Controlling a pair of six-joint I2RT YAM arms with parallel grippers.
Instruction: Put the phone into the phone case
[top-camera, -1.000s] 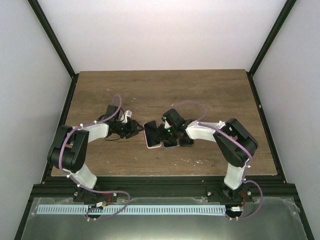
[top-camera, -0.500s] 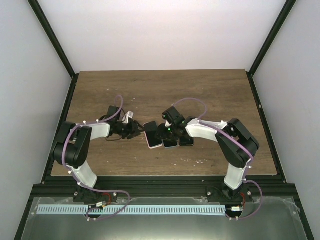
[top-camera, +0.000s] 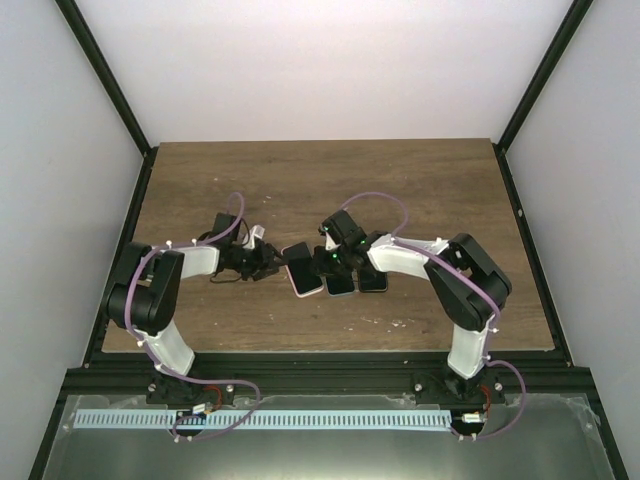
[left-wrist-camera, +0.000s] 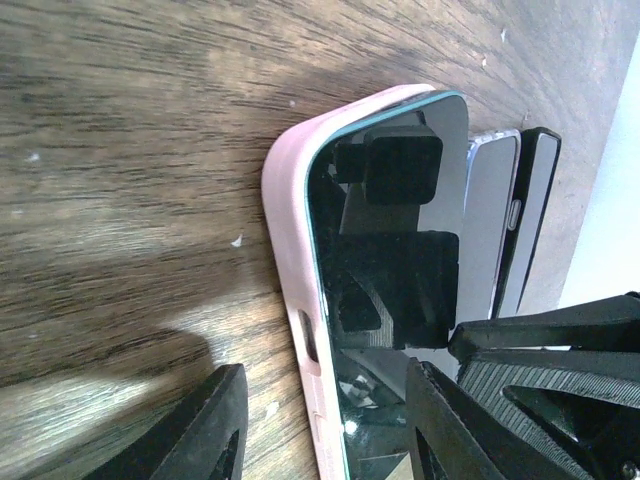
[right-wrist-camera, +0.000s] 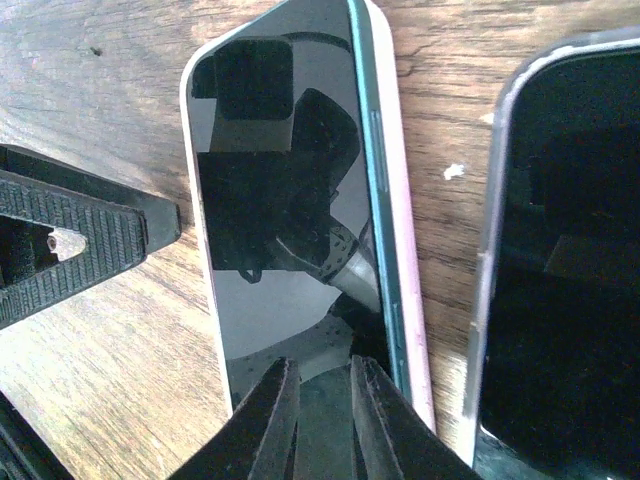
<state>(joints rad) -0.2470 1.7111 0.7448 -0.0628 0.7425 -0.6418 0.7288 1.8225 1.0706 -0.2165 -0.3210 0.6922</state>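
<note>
Step in hand: seating the black-glass phone with a teal rim (right-wrist-camera: 290, 220) into the pale pink phone case (left-wrist-camera: 285, 300). It lies inside the case outline, but I judge it not fully pressed home.

Where it is: flat on the brown wood-grain table (top-camera: 200, 180), about midway between the left and right edges and nearer the near edge than the far one. It lies between the two grippers.

Left gripper (left-wrist-camera: 328, 420): jaws apart, straddling the left long side of the case. One finger is out on the bare wood clear of the pink side, and the other is over the screen. It clamps nothing.

Right gripper (right-wrist-camera: 325, 390): fingers drawn almost together with only a narrow slit between them. It holds nothing and is poised on or just above the middle of the screen.

Look of the phone: glossy black face that mirrors the grippers. A thin teal line runs along one long side, just inside the pink lip.

Judgement: that exposed teal side suggests this edge sits proud of the lip.

Next move calls for: firm downward pressure along the teal side and at the corners, with the case braced so it cannot slide.

Neighbours: a dark phone with a pale grey rim (right-wrist-camera: 540, 260) lies just beside the case, with a black phone (top-camera: 372, 282) beyond it. Neither should be pushed.
</note>
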